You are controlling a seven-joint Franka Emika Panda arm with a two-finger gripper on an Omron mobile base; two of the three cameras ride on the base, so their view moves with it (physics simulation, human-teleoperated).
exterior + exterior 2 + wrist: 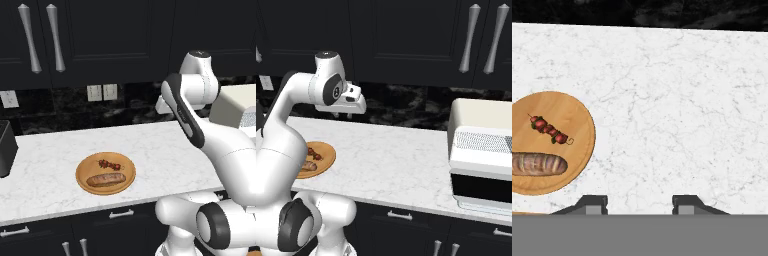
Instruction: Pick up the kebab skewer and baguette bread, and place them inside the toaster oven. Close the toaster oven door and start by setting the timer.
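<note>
A round wooden plate (82, 172) on the marble counter carries the kebab skewer (109, 164) and, in front of it, the baguette bread (105, 179). The hand view has the plate (572, 120) at left with the kebab skewer (549, 130) above the baguette bread (537, 164). My gripper (342, 115) hangs well above the counter, right of the plate (326, 150), open with nothing between its fingertips (594, 202). The cream toaster oven (481, 117) stands at the counter's right end, and its glass toaster oven door (481, 187) is folded down open.
Dark upper cabinets with silver handles (56, 37) hang over the counter. Wall outlets (101, 92) sit on the black backsplash. A dark appliance (6, 147) stands at the counter's left end. Bare marble (396, 155) stretches between the plate and the oven.
</note>
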